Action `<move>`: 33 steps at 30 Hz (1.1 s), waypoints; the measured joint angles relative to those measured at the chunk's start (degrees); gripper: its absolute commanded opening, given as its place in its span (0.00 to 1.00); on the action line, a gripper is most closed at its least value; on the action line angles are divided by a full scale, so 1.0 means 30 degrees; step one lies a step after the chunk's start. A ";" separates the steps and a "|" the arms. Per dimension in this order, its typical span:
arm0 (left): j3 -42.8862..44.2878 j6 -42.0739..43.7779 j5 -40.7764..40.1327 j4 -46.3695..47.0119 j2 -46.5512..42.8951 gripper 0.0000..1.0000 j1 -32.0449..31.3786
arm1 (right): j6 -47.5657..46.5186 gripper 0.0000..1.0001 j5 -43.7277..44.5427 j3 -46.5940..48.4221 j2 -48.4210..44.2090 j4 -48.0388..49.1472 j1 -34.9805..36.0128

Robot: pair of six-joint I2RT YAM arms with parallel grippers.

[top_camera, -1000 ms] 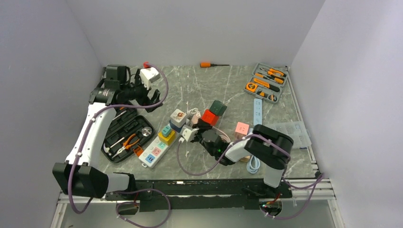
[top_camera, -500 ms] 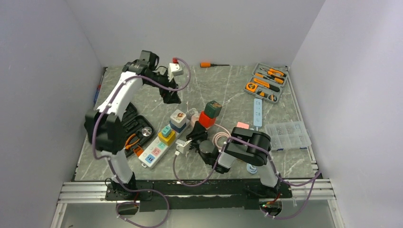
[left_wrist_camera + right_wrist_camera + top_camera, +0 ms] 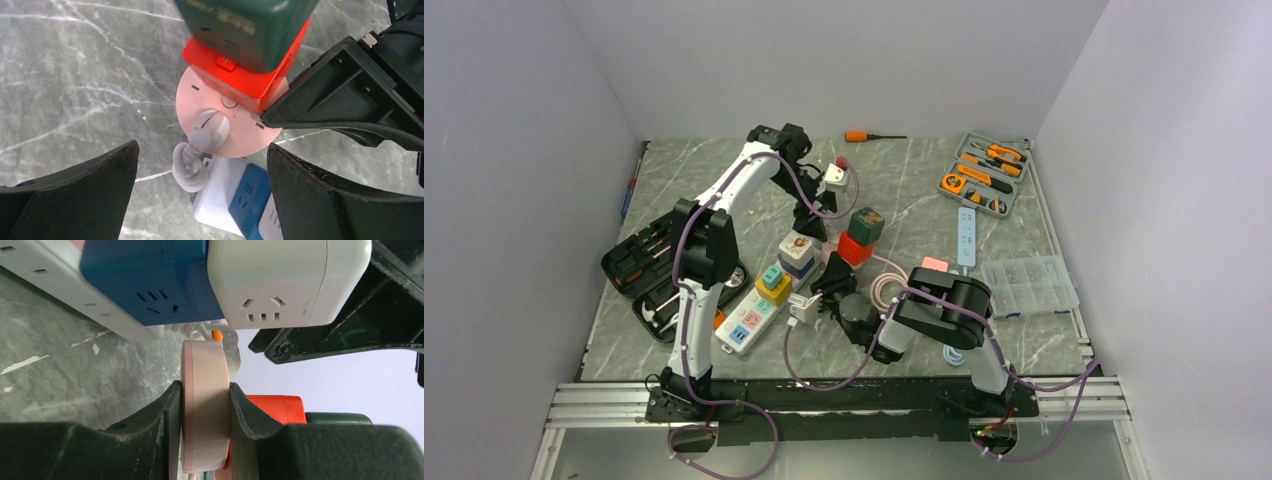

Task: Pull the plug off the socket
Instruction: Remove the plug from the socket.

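Note:
In the left wrist view a round pink socket (image 3: 240, 131) faces me with a white plug (image 3: 213, 130) seated in it, its white cable (image 3: 187, 165) looping below. A red adapter (image 3: 245, 75) topped by a green one (image 3: 240, 25) also sits on that socket. My left gripper (image 3: 202, 195) hangs open above the plug, one finger on each side, touching nothing. My right gripper (image 3: 205, 410) is shut on the pink socket (image 3: 205, 440), gripping its flat faces. In the top view the left gripper (image 3: 809, 222) is just behind the right gripper (image 3: 832, 278).
A white power strip (image 3: 754, 315) carries several coloured adapters, seen close as a blue one (image 3: 145, 275) and a white cube (image 3: 290, 280). An open black tool case (image 3: 649, 270) lies left. An orange tool tray (image 3: 984, 175), a clear box (image 3: 1029, 280) and a screwdriver (image 3: 864, 136) lie right and back.
My left arm has swung from the far left to the right and come over the pink socket, still open. The right gripper keeps its hold on the socket, shifted slightly towards the near-left.

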 measured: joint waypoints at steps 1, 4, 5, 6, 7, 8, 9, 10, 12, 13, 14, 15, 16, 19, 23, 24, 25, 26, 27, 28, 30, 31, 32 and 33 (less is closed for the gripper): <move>0.0015 0.0546 0.0015 -0.0321 0.0146 0.99 -0.0109 | -0.0036 0.00 -0.0007 0.0015 0.0000 0.0000 0.0000; -0.0022 0.2047 -0.0153 -0.0940 0.0335 0.94 -0.0357 | -0.0066 0.00 -0.0051 0.0044 0.0036 -0.0270 0.0000; -0.0087 0.2295 -0.0240 -0.0998 0.0335 0.92 -0.0408 | -0.0117 0.00 -0.0080 0.0044 0.0036 -0.0291 0.0029; -0.0153 0.2463 -0.0277 -0.0969 0.0335 0.90 -0.0444 | -0.0182 0.00 -0.0095 0.0044 0.0044 -0.0299 0.0058; -0.0248 0.2521 -0.0357 -0.0831 0.0335 0.88 -0.0459 | -0.0204 0.00 -0.0109 0.0051 0.0044 -0.0299 0.0066; -0.0372 0.2565 -0.0481 -0.0663 0.0335 0.86 -0.0474 | -0.0219 0.00 -0.0117 0.0058 0.0044 -0.0299 0.0066; -0.0517 0.2601 -0.0663 -0.0459 0.0335 0.85 -0.0474 | -0.0255 0.00 -0.0124 0.0066 0.0044 -0.0299 0.0066; -0.0627 0.2645 -0.0831 -0.0350 0.0335 0.84 -0.0474 | -0.0299 0.00 -0.0124 0.0080 0.0044 -0.0284 0.0066; -0.0838 0.2907 -0.1355 -0.0197 0.0335 0.82 -0.0481 | -0.0459 0.00 -0.0117 0.0080 0.0044 -0.0262 0.0066; -0.0860 0.3024 -0.1603 -0.0204 0.0357 0.80 -0.0495 | -0.0503 0.00 -0.0117 0.0080 0.0044 -0.0262 0.0066; -0.0860 0.3155 -0.1865 -0.0255 0.0372 0.79 -0.0495 | -0.0546 0.00 -0.0124 0.0080 0.0044 -0.0270 0.0066; -0.0860 0.3300 -0.2113 -0.0321 0.0393 0.76 -0.0495 | -0.0612 0.00 -0.0124 0.0080 0.0044 -0.0277 0.0066; -0.0860 0.3424 -0.2361 -0.0423 0.0415 0.73 -0.0510 | -0.0678 0.00 -0.0131 0.0080 0.0044 -0.0277 0.0066; -0.0750 0.3563 -0.2922 -0.0750 0.0707 0.61 -0.0568 | -0.0874 0.00 -0.0131 0.0153 0.0044 -0.0299 0.0066; -0.0342 0.3446 -0.3432 -0.0838 0.1494 0.55 -0.0583 | -0.1180 0.00 -0.0051 0.0415 0.0051 -0.0299 0.0051; -0.0321 0.3388 -0.3497 -0.0823 0.1596 0.52 -0.0583 | -0.1224 0.00 -0.0029 0.0474 0.0066 -0.0291 0.0051; -0.0321 0.3330 -0.3563 -0.0816 0.1632 0.46 -0.0590 | -0.1275 0.00 0.0000 0.0539 0.0080 -0.0291 0.0051; -0.0321 0.3293 -0.3585 -0.0823 0.1639 0.40 -0.0605 | -0.1341 0.00 0.0051 0.0590 0.0102 -0.0291 0.0051; -0.0313 0.3242 -0.3628 -0.0787 0.1639 0.33 -0.0619 | -0.1399 0.00 0.0138 0.0663 0.0131 -0.0284 0.0051; -0.0270 0.3191 -0.3694 -0.0627 0.1639 0.24 -0.0641 | -0.1464 0.00 0.0189 0.0685 0.0138 -0.0284 0.0051; -0.0197 0.2943 -0.3694 -0.0423 0.1639 0.02 -0.0663 | -0.1574 0.00 0.0233 0.0699 0.0153 -0.0291 0.0058; -0.0168 0.2914 -0.3716 -0.0364 0.1639 0.00 -0.0670 | -0.1632 0.00 0.0284 0.0707 0.0211 -0.0299 0.0095; -0.0168 0.2871 -0.3730 -0.0350 0.1639 0.00 -0.0670 | -0.1705 0.00 0.0342 0.0736 0.0335 -0.0284 0.0117; -0.0168 0.2739 -0.3738 -0.0284 0.1639 0.00 -0.0678 | -0.1778 0.00 0.0393 0.0758 0.0444 -0.0277 0.0124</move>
